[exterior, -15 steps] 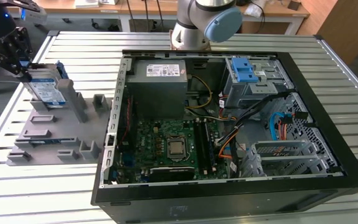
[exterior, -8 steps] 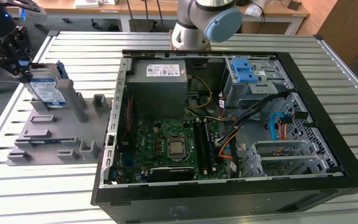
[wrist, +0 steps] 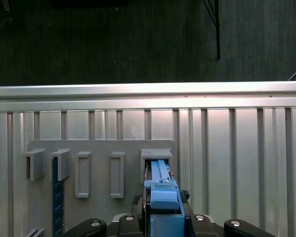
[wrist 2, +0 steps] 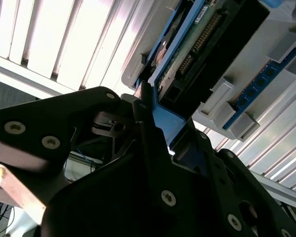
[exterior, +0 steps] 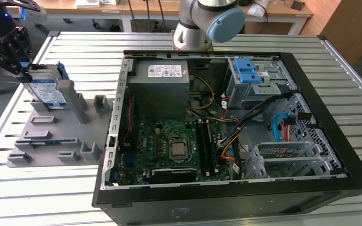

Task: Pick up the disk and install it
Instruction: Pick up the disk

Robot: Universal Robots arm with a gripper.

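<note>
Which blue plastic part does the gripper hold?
The bracket framing the disk, upright in the grey rack at the exterior view's left; the gripper clamps it. The light-blue tabs sit atop the metal cage inside the case, untouched.

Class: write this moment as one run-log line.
phase: grasp | gripper: shut on disk at blue bracket | disk: upright in grey holder | computer case: open, disk not installed

A slatted metal table [exterior: 43, 202] stands before wooden desks [exterior: 137, 8] on a dark floor [wrist: 113, 39].
</note>
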